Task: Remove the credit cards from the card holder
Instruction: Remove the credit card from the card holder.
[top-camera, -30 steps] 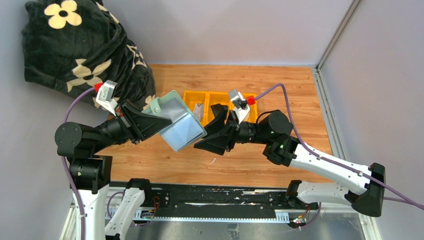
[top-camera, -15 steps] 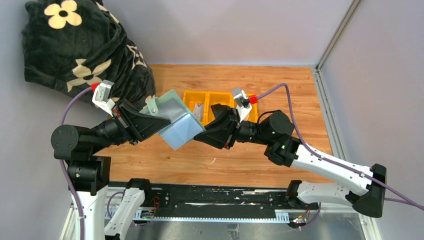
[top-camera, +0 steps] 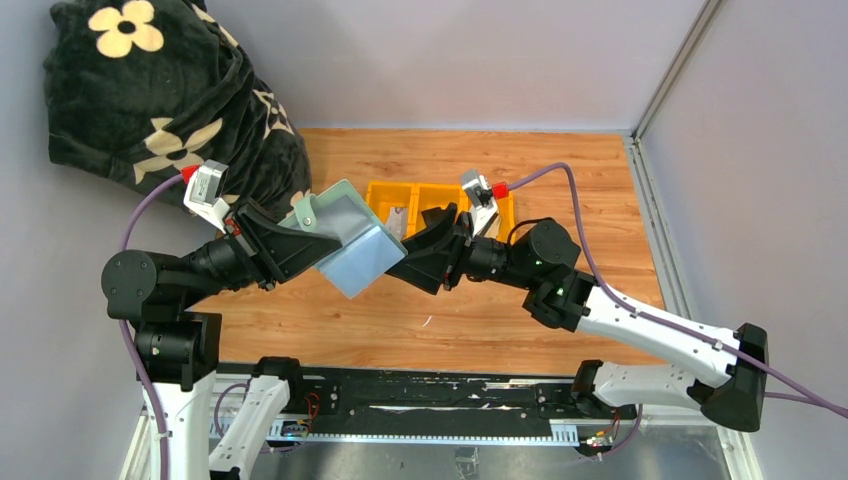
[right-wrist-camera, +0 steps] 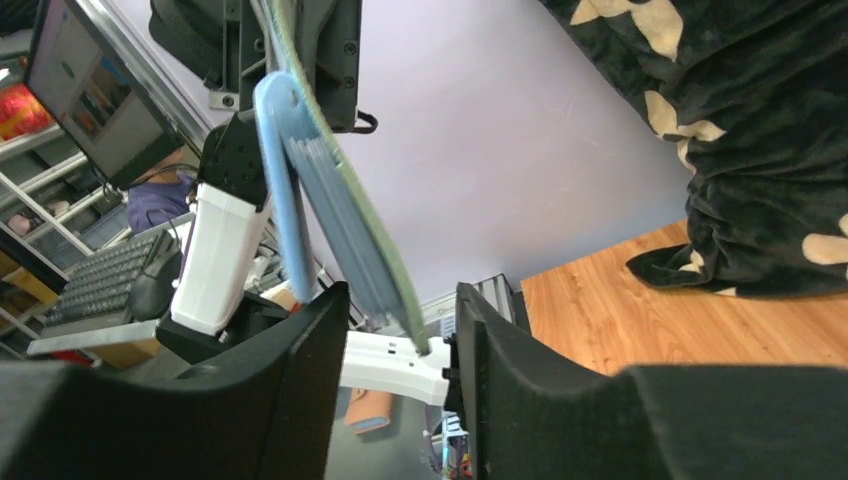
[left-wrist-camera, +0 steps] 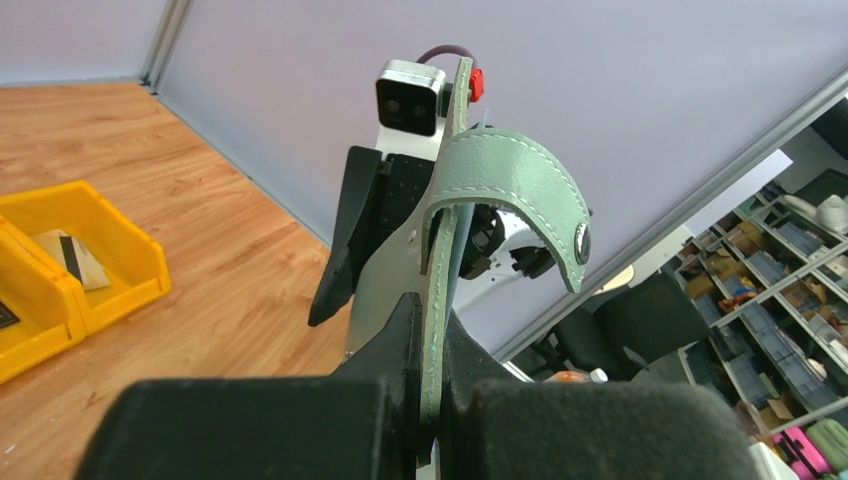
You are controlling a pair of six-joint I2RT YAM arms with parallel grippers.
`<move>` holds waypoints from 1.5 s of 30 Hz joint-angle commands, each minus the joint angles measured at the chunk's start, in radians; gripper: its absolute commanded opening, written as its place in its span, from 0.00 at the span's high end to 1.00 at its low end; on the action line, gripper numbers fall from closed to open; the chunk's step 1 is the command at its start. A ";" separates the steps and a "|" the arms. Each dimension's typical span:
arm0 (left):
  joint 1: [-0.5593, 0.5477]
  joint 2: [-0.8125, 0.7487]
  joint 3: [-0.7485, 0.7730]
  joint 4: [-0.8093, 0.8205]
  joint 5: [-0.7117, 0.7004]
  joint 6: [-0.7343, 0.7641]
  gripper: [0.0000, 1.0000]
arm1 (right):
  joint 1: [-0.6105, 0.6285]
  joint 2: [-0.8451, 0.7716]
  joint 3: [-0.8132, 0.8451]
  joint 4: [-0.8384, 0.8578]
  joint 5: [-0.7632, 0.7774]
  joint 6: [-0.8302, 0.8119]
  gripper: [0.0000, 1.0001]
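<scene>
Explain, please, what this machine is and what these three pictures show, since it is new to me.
Two robot arms stand at a wooden table, each ending in a two-finger gripper. One picture looks down from above; the others come from cameras on the wrists. The left gripper clamps a green wallet in the air. The right gripper is open, its fingers either side of the wallet's free end. On the table: a yellow tray holding a card, and a black flowered cloth.
</scene>
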 commanded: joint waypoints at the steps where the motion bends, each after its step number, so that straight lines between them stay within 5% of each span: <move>1: -0.004 -0.002 0.024 0.003 0.010 0.016 1.00 | 0.002 0.019 0.058 -0.003 0.045 0.042 0.48; 10: -0.005 -0.002 0.030 -0.003 0.012 0.019 1.00 | 0.008 0.060 0.147 -0.076 0.079 -0.007 0.42; 19: -0.004 0.002 0.012 -0.005 0.035 0.016 1.00 | 0.029 0.151 0.284 -0.046 -0.029 -0.019 0.24; 34: -0.004 -0.011 -0.026 -0.074 0.053 0.100 1.00 | 0.035 0.172 0.290 0.059 -0.054 0.080 0.32; 36: -0.004 -0.017 -0.038 -0.076 0.052 0.101 1.00 | 0.035 0.180 0.291 0.070 -0.064 0.095 0.39; 41: -0.004 -0.021 -0.030 -0.072 0.049 0.105 1.00 | 0.035 0.190 0.273 0.080 -0.081 0.105 0.81; 45: -0.004 -0.019 -0.003 -0.106 0.033 0.139 1.00 | 0.035 0.168 0.249 0.064 -0.061 0.103 0.97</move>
